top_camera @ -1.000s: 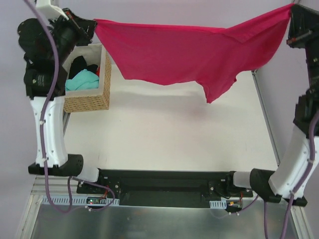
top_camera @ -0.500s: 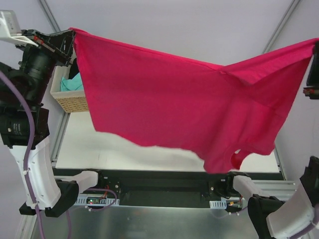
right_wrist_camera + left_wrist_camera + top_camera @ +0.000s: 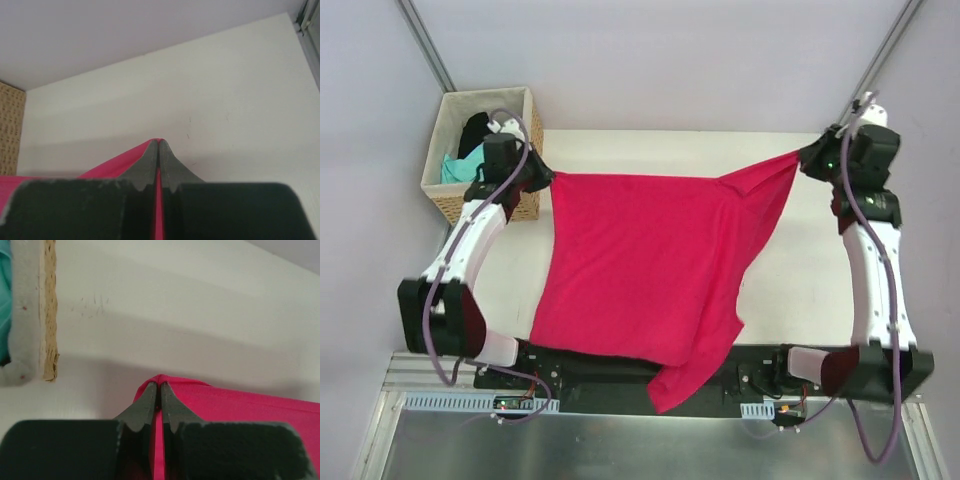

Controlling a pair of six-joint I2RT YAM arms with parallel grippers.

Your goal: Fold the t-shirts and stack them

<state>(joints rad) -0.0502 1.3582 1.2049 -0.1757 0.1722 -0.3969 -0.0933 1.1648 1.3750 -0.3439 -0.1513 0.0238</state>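
The crimson-pink t-shirt is stretched across the table between both arms, its near end hanging over the front edge. My left gripper is shut on its far-left corner; the wrist view shows cloth pinched between the closed fingers. My right gripper is shut on the far-right corner, with cloth clamped between its fingers. A teal t-shirt and a black t-shirt lie in the basket.
The wicker basket with pale lining stands at the far left corner, right beside my left gripper; its wall shows in the left wrist view. White tabletop lies bare right of the shirt. Metal frame posts rise at both far corners.
Both arms have swung down and away from the camera. The shirt, held high and spread in the air before, now lies low over the table, pulled taut between the grippers.
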